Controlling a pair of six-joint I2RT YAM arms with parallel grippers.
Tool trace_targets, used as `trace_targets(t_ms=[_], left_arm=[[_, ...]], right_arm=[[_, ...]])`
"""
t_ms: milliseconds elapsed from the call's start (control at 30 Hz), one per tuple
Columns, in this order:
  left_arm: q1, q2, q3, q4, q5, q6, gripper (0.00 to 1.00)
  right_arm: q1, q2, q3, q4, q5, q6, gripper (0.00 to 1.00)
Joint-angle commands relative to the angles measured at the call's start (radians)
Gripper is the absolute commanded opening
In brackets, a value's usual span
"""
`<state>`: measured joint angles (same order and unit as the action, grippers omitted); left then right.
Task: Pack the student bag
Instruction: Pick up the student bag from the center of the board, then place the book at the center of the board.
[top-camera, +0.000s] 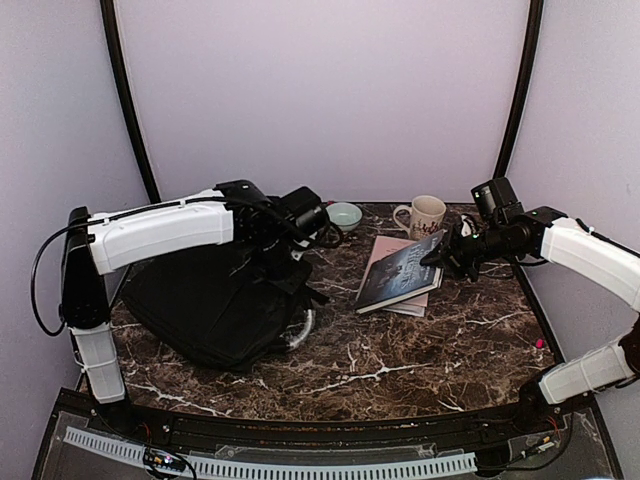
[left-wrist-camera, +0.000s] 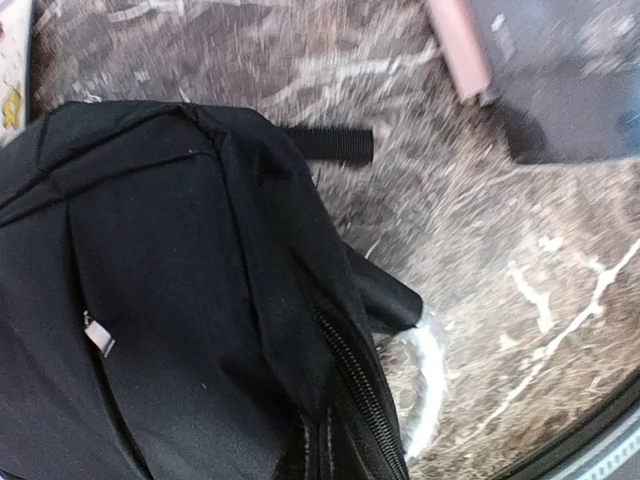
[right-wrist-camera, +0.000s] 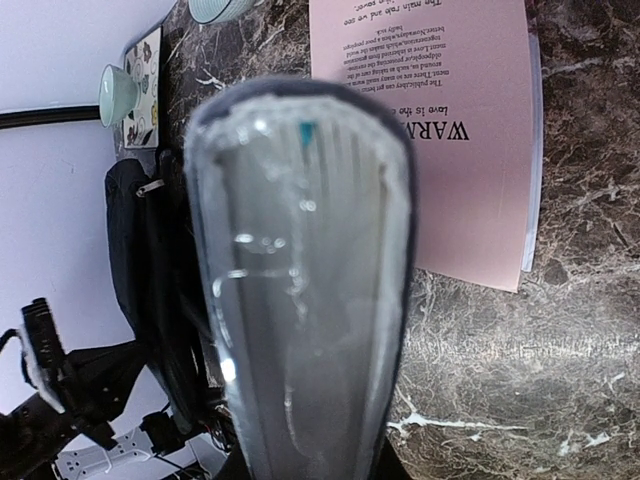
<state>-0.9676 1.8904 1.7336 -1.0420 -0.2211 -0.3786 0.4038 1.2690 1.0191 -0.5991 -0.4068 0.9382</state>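
The student bag (top-camera: 210, 300) lies flat on the left half of the marble table, its grey-white handle (top-camera: 306, 326) pointing toward the middle. My left gripper (top-camera: 285, 257) is down on the bag's upper right edge. In the left wrist view a fold of the bag's black fabric (left-wrist-camera: 270, 300) beside the zipper (left-wrist-camera: 362, 395) rises into the shut jaws, which are themselves hidden. My right gripper (top-camera: 447, 252) is shut on the right edge of a dark blue book (top-camera: 400, 270), tilting it up. That book's page edge (right-wrist-camera: 300, 280) fills the right wrist view.
A pink book (top-camera: 383, 250) lies under the dark one; its back cover (right-wrist-camera: 450, 130) shows printed text. A cream mug (top-camera: 426, 215) and a pale green bowl (top-camera: 345, 213) stand at the back. A black strap (left-wrist-camera: 330, 143) sticks out from the bag.
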Motion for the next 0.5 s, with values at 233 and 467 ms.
trace_targets(t_ms=[233, 467], left_arm=[[-0.001, -0.152, 0.114, 0.01, 0.131, 0.037, 0.0], [-0.002, -0.283, -0.159, 0.07, 0.273, 0.106, 0.0]], right_arm=[[-0.002, -0.031, 0.019, 0.196, -0.118, -0.028, 0.0], [-0.002, -0.014, -0.013, 0.133, -0.101, -0.083, 0.0]])
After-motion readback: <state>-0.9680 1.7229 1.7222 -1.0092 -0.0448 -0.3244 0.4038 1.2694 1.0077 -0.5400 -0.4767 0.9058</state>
